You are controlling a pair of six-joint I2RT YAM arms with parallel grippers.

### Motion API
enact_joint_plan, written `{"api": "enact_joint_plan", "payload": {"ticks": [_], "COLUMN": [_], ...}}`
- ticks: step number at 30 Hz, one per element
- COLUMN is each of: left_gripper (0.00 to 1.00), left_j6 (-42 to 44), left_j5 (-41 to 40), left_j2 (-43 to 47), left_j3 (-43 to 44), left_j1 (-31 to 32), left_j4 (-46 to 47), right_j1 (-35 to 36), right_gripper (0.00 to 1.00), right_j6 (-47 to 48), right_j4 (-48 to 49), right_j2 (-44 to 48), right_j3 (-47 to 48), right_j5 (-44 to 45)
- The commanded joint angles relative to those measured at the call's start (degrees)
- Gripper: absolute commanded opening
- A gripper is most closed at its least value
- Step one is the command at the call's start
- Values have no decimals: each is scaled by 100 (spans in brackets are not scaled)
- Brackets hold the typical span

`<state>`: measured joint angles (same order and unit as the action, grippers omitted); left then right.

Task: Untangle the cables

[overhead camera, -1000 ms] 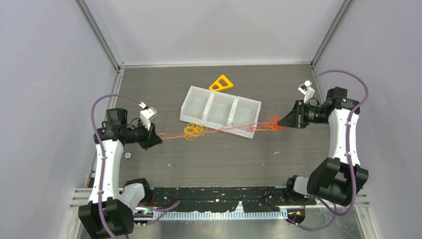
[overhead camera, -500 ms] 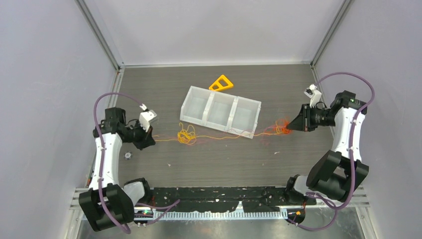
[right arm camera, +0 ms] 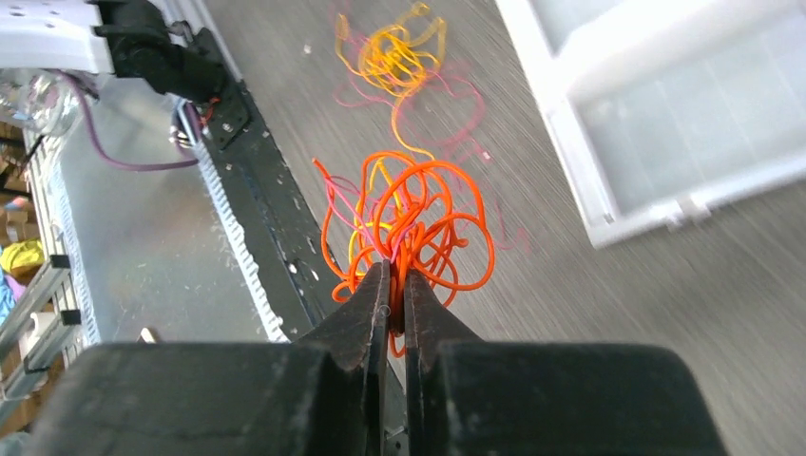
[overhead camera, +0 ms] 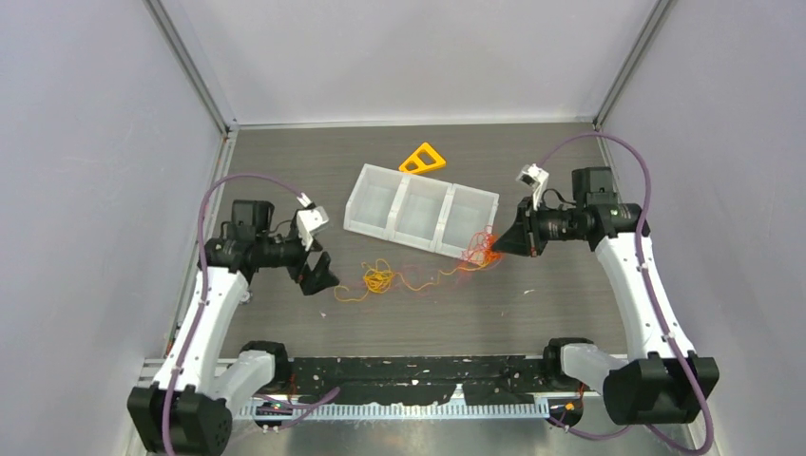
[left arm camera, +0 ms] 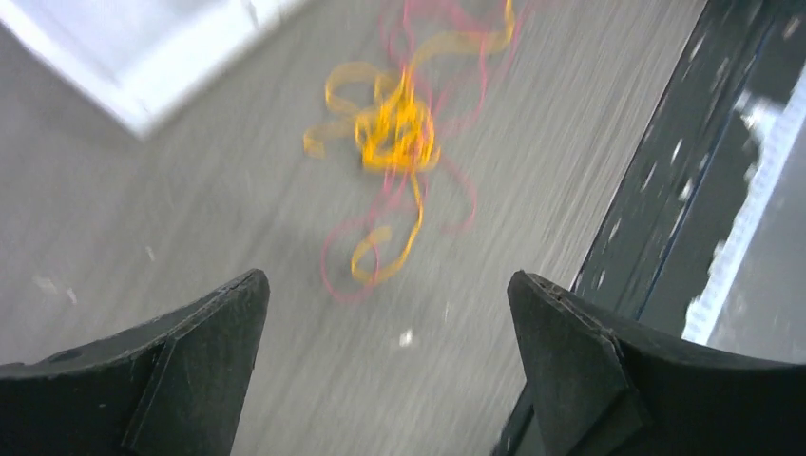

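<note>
The dark wood-grain table (overhead camera: 570, 171) carries a clear three-compartment plastic tray (overhead camera: 444, 217) near its middle. The right hand (right arm camera: 394, 275) is clenched on a bunch of thin orange cable loops (right arm camera: 418, 214) by the tray's near right corner. The left hand (overhead camera: 321, 275) is spread wide and holds nothing, just short of the yellow cable knot (left arm camera: 394, 128) lying between the hands. Slack pink strands (left arm camera: 472, 198) run through both bunches. The step in hand looks like securing the cables: the left hand likely must close on the strands by the orange bunch before pulling apart.
</note>
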<state>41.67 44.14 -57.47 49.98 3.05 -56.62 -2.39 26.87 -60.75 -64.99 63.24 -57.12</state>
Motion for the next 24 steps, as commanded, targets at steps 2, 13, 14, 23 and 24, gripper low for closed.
{"api": "enact_joint_plan", "payload": {"ticks": [2,13,14,23,24], "left_gripper": [100,100,97,0,0], "left_j6": [-3324,-5235,-5329,-4413,-4226], "left_j5": [863,-1032,-1082,-328,-332], "left_j2": [748,-584,-641,-49,75], "left_j3": [160,431,440,-306,-429], "left_j1": [1281,3965,3997,3681,3602], "left_j4": [3041,5348,5410,4479,4317], "right_j1": [976,2499,2516,2385,2314], "right_gripper": [5,6,7,7,6], "right_j6": [-1695,-3060,-3124,-2716,-2715], "right_j4": [2005,3458,3501,2721,2693], "right_j2": [556,620,607,709,726], "right_j3": [-256,-293,-347,-428,-427], "right_j5": [-333,-10,-64,-62,-97]}}
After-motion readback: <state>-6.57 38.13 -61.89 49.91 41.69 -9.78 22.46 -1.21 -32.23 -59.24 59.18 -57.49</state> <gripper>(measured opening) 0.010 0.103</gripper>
